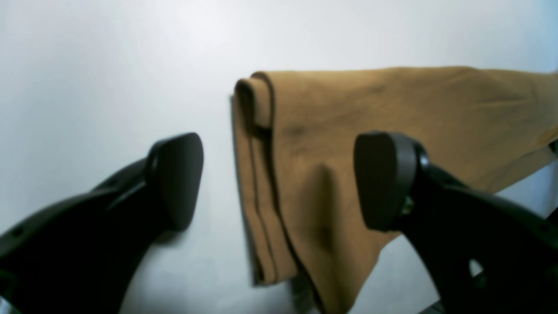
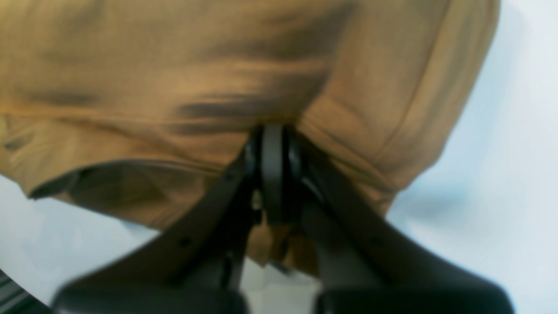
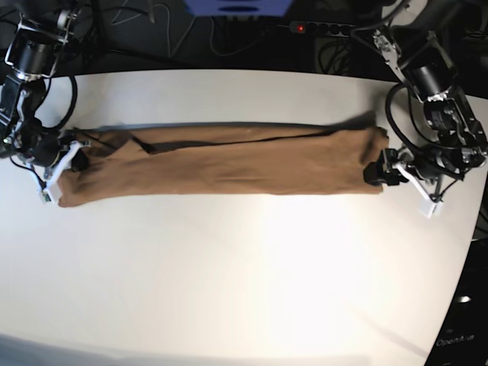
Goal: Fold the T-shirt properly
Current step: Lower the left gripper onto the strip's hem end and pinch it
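While shirt (image 3: pixel 221 160) lies as a long narrow band across the far half of the table (image 3: pixel 244 274), left to right, risk sits in the uneven hold. Right gripper (image 2: pixel 272 174) clamped shut on the shirt's left end, cloth bunched over the closed tips. Left gripper (image 1: pixel 279 181) spread wide at the right end, holding nothing; one pad (image 1: pixel 178 179) over bare table, other over the cloth, rolled hem between them.

Likely failure modes, judged from this:
- Pulling with only one end pinned: drags the whole band, skews the long folds already laid.
- Closing left on the rolled hem only: catches top layer, lower layers slide out on lift.
- Lifting right alone: thin fabric sags mid-span, opens the dark slit visible along the far edge.
- Wrinkles near left end may lock in if folded over now.

Surface: smooth white tabletop, glossy, strong glare patch centre-right; low friction probable, so cloth slips easily. Room: dark behind the far edge, cables, a power strip (image 3: pixel 316 28) with a red light, a blue object (image 3: pixel 238 7) at top centre.
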Available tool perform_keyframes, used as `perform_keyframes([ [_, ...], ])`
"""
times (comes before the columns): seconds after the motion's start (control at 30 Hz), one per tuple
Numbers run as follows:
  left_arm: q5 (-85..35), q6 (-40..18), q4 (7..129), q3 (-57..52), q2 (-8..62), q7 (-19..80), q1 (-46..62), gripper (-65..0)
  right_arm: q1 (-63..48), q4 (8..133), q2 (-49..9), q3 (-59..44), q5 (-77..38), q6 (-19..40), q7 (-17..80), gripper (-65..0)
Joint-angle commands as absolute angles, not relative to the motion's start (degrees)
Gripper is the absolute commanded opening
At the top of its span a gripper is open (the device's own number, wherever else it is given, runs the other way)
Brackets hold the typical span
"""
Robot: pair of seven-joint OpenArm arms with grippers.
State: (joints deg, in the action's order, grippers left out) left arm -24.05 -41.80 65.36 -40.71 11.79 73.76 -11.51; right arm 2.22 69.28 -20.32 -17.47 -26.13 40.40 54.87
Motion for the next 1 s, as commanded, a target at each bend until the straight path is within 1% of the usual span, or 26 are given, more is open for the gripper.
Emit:
perform_keyframes([
  [0.0, -16.6, -40.0, 64.9, -40.7, 12.4, 79.8, -9.8, -10.9, 1.4, 68.4, -19.8, -16.7, -22.3, 40.0, 60.0, -63.7],
  [0.2, -16.6, -40.0, 64.6, -40.3, 11.8, 80.0, -9.8, -10.9, 1.4, 68.4, -19.8, -16.7, -22.3, 40.0, 60.0, -63.7],
  [0.53, -16.5, -40.0, 64.4, -32.1, 11.0, 80.0, -9.9, -11.0, 1.5, 68.4, -19.8, -16.8, -22.3, 40.0, 60.0, -63.7],
  [0.6, -16.5, -40.0, 64.4, -31.9, 11.0, 80.0, -10.1, -13.5, 1.5, 68.4, -19.8, -16.8, -22.3, 40.0, 60.0, -63.7],
  [0.77, -16.5, -40.0, 64.4, -31.8, 11.0, 80.0, -10.1, -27.2, 1.5, 68.4, -19.7, -16.8, -22.3, 40.0, 60.0, -63.7],
  [0.87, -16.2, -40.0, 64.4, -31.7, 11.1, 80.0, -9.8, -30.5, 1.5, 68.4, -19.1, -16.8, -22.3, 40.0, 60.0, -63.7],
  [0.97, -12.6, -40.0, 64.3, -30.3, 11.1, 80.0, -9.8, -30.6, 1.5, 68.4, -19.1, -16.8, -22.3, 40.0, 60.0, -63.7],
])
